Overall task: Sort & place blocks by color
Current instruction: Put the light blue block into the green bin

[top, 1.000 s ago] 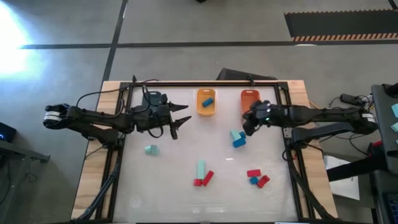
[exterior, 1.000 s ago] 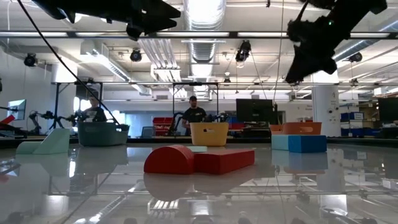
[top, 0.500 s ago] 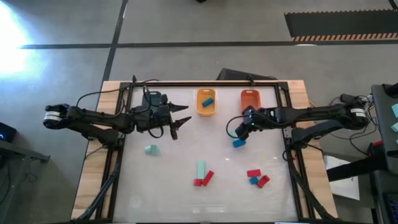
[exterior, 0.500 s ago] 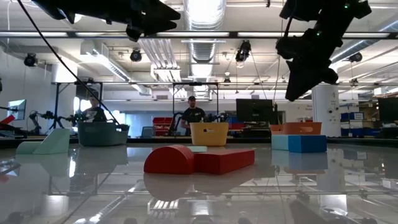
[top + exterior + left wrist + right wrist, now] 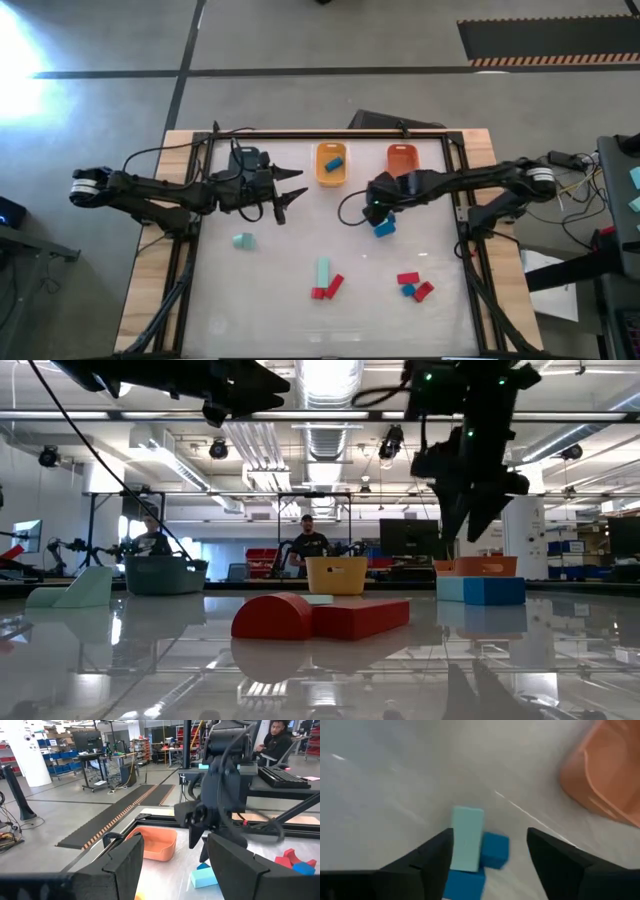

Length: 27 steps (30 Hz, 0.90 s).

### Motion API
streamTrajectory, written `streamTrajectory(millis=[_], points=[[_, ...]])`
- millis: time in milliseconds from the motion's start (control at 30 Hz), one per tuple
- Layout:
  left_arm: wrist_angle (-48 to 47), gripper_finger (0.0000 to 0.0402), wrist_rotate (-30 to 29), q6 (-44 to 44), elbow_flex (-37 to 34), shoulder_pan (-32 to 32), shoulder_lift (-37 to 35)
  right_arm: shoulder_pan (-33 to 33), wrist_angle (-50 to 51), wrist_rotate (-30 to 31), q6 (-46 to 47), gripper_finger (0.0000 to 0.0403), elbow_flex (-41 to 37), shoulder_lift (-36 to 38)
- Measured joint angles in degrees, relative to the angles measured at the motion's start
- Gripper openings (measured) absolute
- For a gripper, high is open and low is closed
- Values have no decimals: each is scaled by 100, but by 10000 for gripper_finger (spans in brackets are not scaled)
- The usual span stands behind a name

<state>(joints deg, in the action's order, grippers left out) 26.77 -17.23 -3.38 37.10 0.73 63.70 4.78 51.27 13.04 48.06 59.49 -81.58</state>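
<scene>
The left gripper (image 5: 290,190) waits with fingers spread beside the dark teal tray (image 5: 246,160), whose contents I can't make out. The yellow-orange tray (image 5: 331,176) holds one small blue block (image 5: 335,161); the orange-red tray (image 5: 403,153) looks empty. The right gripper (image 5: 377,208), fingers apart, hangs over a pale mint bar (image 5: 466,838) touching two blue blocks (image 5: 494,851); closing carelessly might pinch both colours or scatter them.
</scene>
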Motion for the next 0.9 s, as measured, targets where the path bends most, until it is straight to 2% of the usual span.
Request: streamTrajectory(millis=[167,367,900], points=[[-39,203,0,3,-23,0,2,-2,458,-127,-103,278,384,-743],[-40,203,0,4,-76,0,2,-2,463,-256,-289,282,549,-1260],[-29,203,0,2,-76,0,2,0,334,-251,-311,269,496,-1414]])
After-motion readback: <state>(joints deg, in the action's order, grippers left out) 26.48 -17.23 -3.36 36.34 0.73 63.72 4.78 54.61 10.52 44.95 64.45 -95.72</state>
